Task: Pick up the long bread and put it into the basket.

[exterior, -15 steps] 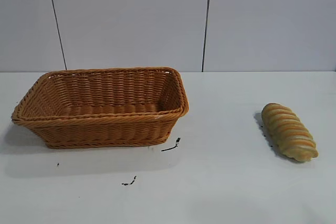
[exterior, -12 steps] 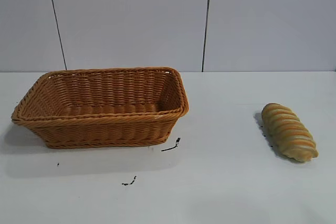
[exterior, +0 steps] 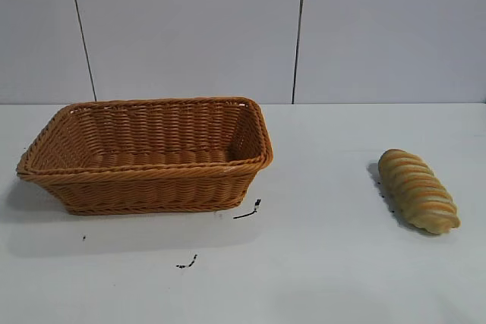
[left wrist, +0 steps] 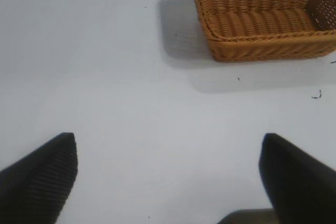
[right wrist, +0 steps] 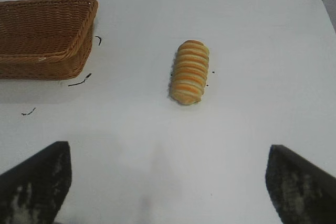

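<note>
Bread [exterior: 418, 190]: lying on the table [exterior: 326, 263], on the right side in the exterior view, well apart from the basket; long axis running diagonally, near end toward the lower right; tan-yellow with orange-brown crosswise stripes; nothing touching it. Also seen in the right wrist view [right wrist: 190, 71], ahead of that gripper and roughly between the lines of its two fingers, with bare table in between.

Basket [exterior: 148, 153]: on the left side of the table in the exterior view, upright, nothing visible inside; orange-brown wicker, flared sides, braided rim. One corner and end seen in the left wrist view [left wrist: 262, 17] and in the right wrist view [right wrist: 44, 38].

Left gripper [left wrist: 168, 177]: spread wide apart, holding nothing; both dark fingers [left wrist: 39, 179] over bare table, away from the basket; out of the exterior view.

Right gripper [right wrist: 165, 182]: spread wide apart, holding nothing; dark fingers [right wrist: 37, 187] over bare table, short of the bread; out of the exterior view.

Marks [exterior: 247, 211]: small black scribbles on the table just beside the basket's near right corner, one more farther forward [exterior: 187, 262].

Wall [exterior: 228, 28]: pale panels with dark vertical seams behind the table.
</note>
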